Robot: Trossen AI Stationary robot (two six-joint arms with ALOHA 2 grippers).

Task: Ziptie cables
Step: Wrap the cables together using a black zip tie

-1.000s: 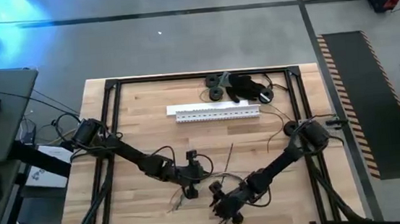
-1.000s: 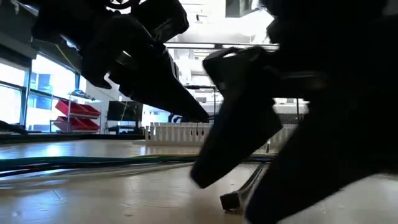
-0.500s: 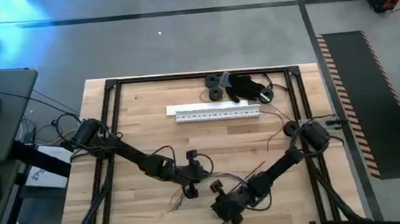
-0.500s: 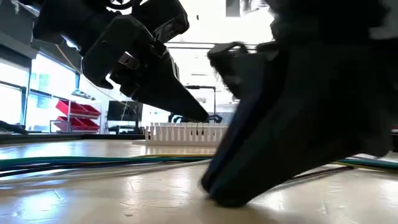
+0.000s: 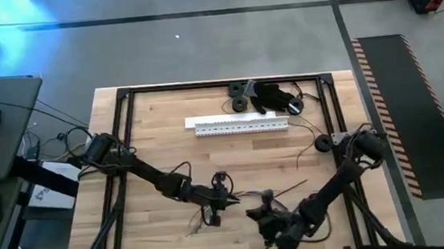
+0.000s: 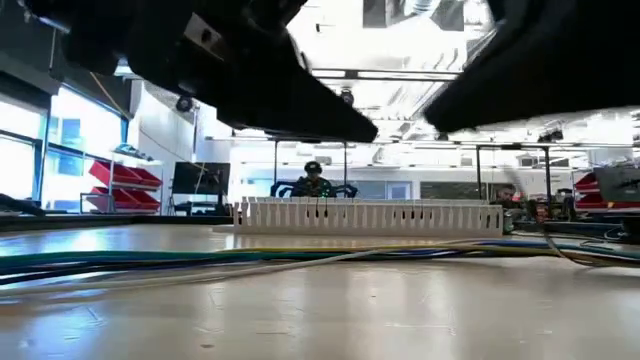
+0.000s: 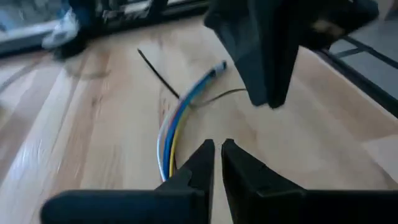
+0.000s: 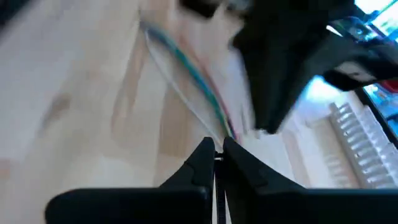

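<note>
Right hand (image 8: 216,148) is pulling back toward the near right corner of the worktop (image 5: 159,146); compared with a moment ago it is sitting farther from the middle, and in the low view it is no longer blocking the foreground, so we are judging that it is lifting off the wood. We are seeing its fingers pressed almost together, with only a slit between them, and we cannot tell whether anything thin is caught there. Our left hand (image 7: 216,148) is edging a little to the right, and it is hovering low over the near end of the cables (image 7: 169,134), its fingers likewise nearly closed, with nothing visibly pinched between them; the cables are lying loose on the wood between the two hands, fanning out toward the thin dark stick (image 5: 292,188), which is now resting at a slant to the right of where it lay before. We are reading this as a regrip, not a fastening; the cables are not yet looking bound, so the tying step is remaining ahead of us.
</note>
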